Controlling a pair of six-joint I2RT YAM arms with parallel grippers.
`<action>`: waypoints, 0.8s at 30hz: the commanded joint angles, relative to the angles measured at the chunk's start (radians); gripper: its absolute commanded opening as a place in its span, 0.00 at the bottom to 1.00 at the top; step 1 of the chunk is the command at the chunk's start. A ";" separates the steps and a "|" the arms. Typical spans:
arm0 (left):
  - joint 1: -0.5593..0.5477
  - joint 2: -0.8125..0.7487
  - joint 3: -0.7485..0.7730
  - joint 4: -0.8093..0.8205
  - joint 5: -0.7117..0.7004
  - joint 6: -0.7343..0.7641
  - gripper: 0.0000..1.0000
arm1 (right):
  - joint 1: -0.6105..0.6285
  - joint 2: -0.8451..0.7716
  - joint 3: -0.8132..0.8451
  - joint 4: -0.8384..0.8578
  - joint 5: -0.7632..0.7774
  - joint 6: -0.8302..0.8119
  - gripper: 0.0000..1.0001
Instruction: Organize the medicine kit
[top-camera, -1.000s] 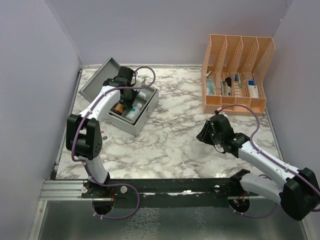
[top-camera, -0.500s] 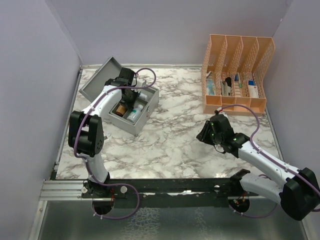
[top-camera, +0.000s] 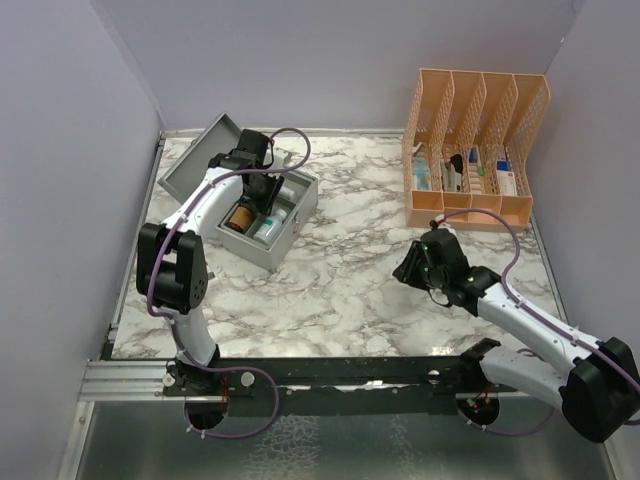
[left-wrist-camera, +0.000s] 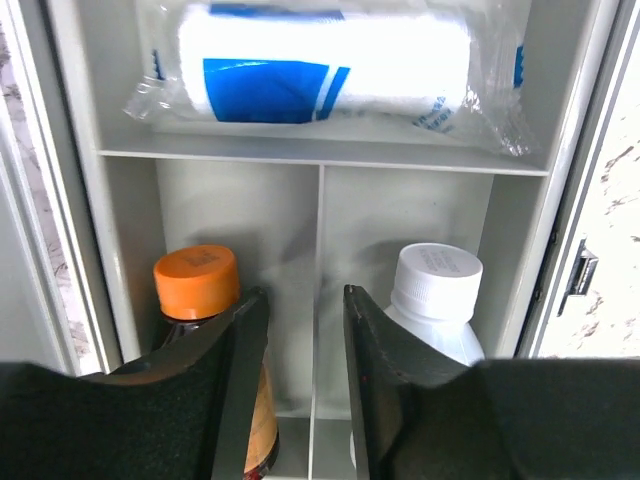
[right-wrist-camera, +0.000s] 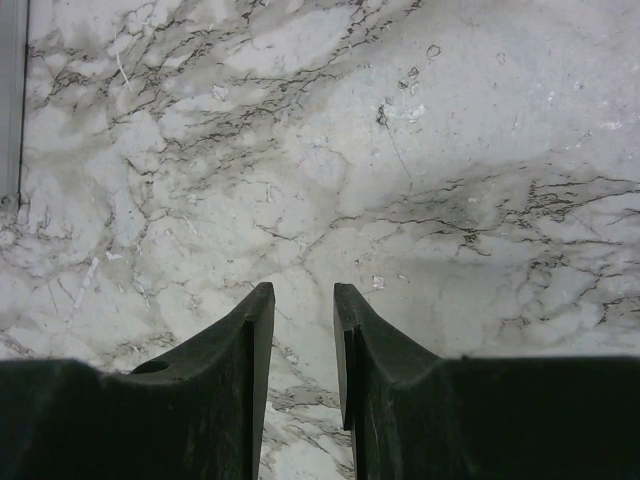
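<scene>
two end effectors stand parted and empty: the left end effector (left-wrist-camera: 304, 300) hangs over the open grey metal rectangular medicine kit (top-camera: 288, 238) at the far left of the white marble tabletop (top-camera: 360, 280), the right end effector (right-wrist-camera: 303, 300) above bare marble; the stiff, smooth, likely heavy case suits a rim grip.

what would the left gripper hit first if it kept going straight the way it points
Probably the tray divider between the orange-capped bottle and the white-capped bottle, which the left gripper straddles; depth is unclear.
</scene>
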 joint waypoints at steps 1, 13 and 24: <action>0.003 -0.053 0.056 -0.014 -0.045 -0.041 0.43 | 0.004 -0.030 -0.005 0.020 0.011 0.005 0.31; 0.030 -0.214 0.189 -0.064 -0.061 -0.125 0.74 | 0.004 -0.033 0.010 0.012 0.000 0.007 0.31; 0.281 -0.432 -0.046 0.152 -0.227 -0.306 0.78 | 0.004 -0.015 0.021 0.021 -0.022 0.005 0.31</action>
